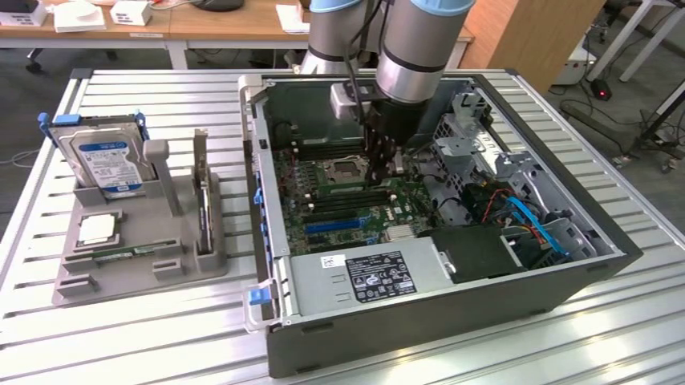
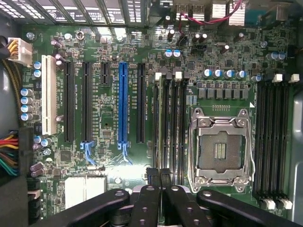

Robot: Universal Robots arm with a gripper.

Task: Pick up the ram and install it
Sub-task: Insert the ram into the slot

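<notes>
Green ram [image 1: 112,257] lies flat in the grey tray [image 1: 75,285] on the slatted counter [image 1: 482,353], at the exterior view's left. The jaws, closed together, hang over the motherboard [image 1: 321,200] inside the open computer case [image 1: 428,321].

No legible text; print on hard drive label [image 1: 107,160], power supply label [image 1: 374,277], motherboard [image 2: 107,124] too small to read

Blue-labelled hard drive [image 1: 107,164] stands upright in a grey rack [image 1: 208,261] — on the slatted table [image 1: 139,337]
</notes>
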